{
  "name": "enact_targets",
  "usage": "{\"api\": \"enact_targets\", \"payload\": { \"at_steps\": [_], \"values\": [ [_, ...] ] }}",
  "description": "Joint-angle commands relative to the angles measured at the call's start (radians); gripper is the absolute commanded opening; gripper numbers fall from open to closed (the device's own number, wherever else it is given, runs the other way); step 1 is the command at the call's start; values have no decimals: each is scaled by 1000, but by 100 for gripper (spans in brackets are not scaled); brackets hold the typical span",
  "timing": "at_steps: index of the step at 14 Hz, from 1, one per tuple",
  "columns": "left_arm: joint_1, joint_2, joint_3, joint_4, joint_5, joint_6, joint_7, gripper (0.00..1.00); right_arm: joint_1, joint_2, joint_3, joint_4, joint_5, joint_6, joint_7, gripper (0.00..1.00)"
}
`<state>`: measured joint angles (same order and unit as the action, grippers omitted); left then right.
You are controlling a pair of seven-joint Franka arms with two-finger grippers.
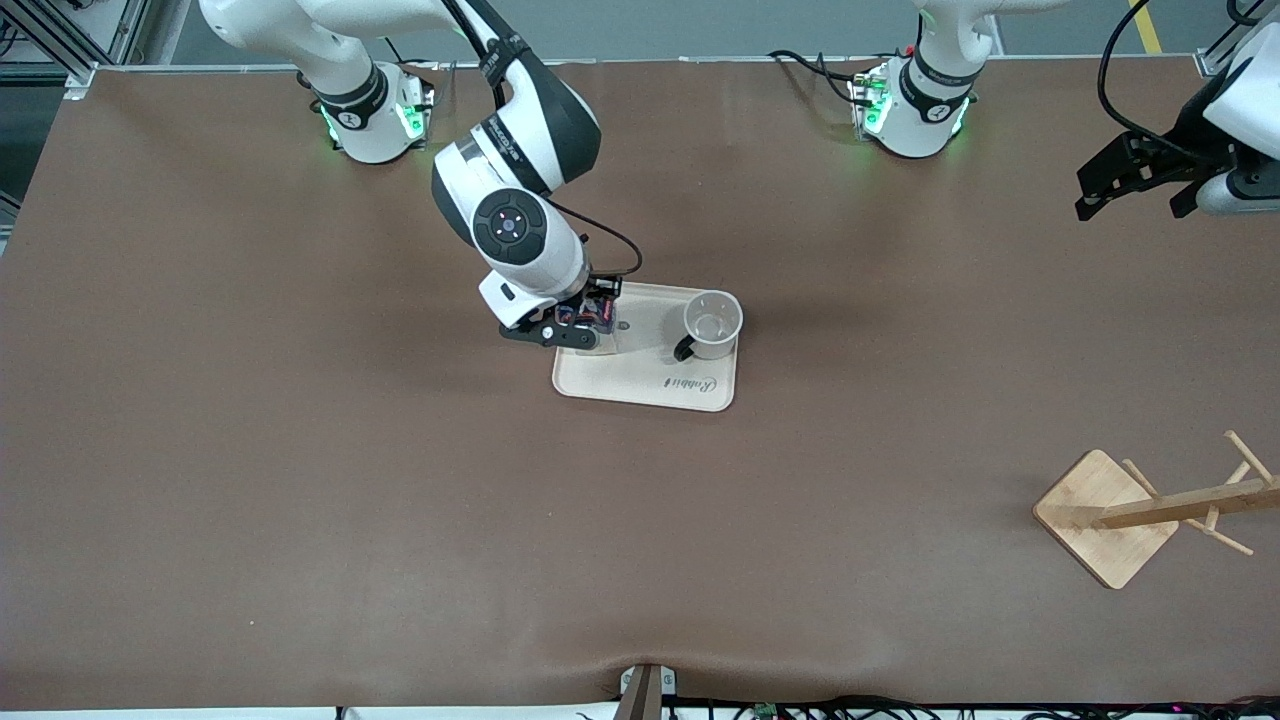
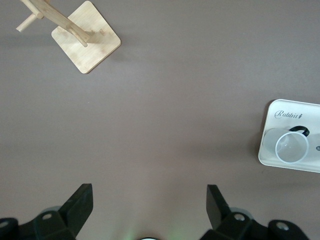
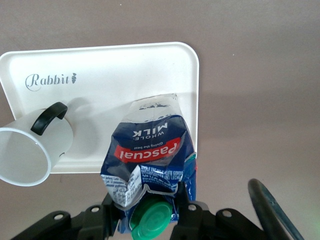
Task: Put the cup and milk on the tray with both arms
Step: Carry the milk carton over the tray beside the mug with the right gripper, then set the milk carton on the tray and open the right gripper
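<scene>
The cream tray (image 1: 640, 385) lies mid-table with "Rabbit" script. The white cup (image 1: 712, 324) with a black handle stands upright on the tray, at the end toward the left arm; it also shows in the right wrist view (image 3: 27, 155) and the left wrist view (image 2: 292, 146). My right gripper (image 1: 580, 325) is shut on the dark blue milk carton (image 3: 150, 155), green cap (image 3: 151, 218) between the fingers, over the tray's (image 3: 110, 75) end toward the right arm. Whether the carton's base touches the tray I cannot tell. My left gripper (image 1: 1130, 180) is open and empty, raised at the left arm's end of the table; it waits.
A wooden cup rack with a square base (image 1: 1105, 517) and pegs stands near the front camera at the left arm's end; it shows in the left wrist view (image 2: 86, 44). The table is covered in brown cloth.
</scene>
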<state>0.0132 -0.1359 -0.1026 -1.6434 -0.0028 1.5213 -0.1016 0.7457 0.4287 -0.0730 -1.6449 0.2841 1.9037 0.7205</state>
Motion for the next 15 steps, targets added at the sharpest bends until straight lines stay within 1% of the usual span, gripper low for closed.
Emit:
{"api": "enact_targets", "payload": {
  "at_steps": [1, 2, 5, 7, 8, 10, 13, 14, 15],
  "values": [
    [4, -13, -5, -10, 11, -7, 8, 100, 17, 12, -14, 5, 12, 12, 14, 50],
    [4, -11, -3, -9, 10, -7, 13, 100, 9, 10, -14, 5, 9, 9, 14, 99],
    [4, -8, -3, -4, 12, -9, 14, 100, 6, -1, -16, 17, 9, -2, 57, 100],
    [4, -10, -5, -4, 12, -15, 14, 100, -2, -4, -21, 81, 7, -20, 146, 100],
    [4, -11, -5, -3, 12, -23, 14, 100, -26, -4, -21, 126, 7, -62, 174, 100],
    [4, -11, -5, 4, 15, -30, 14, 100, -83, -2, -21, 225, 4, -191, 178, 100],
    [2, -11, -6, 4, 14, -29, 10, 100, -170, -4, -21, 298, -11, -209, 172, 100],
    [4, -11, -6, 5, 14, -29, 10, 100, -207, -1, -24, 342, -11, -228, 169, 100],
    [4, -10, -6, 7, 14, -29, 10, 100, -242, -2, -21, 396, -11, -292, 171, 100]
  ]
}}
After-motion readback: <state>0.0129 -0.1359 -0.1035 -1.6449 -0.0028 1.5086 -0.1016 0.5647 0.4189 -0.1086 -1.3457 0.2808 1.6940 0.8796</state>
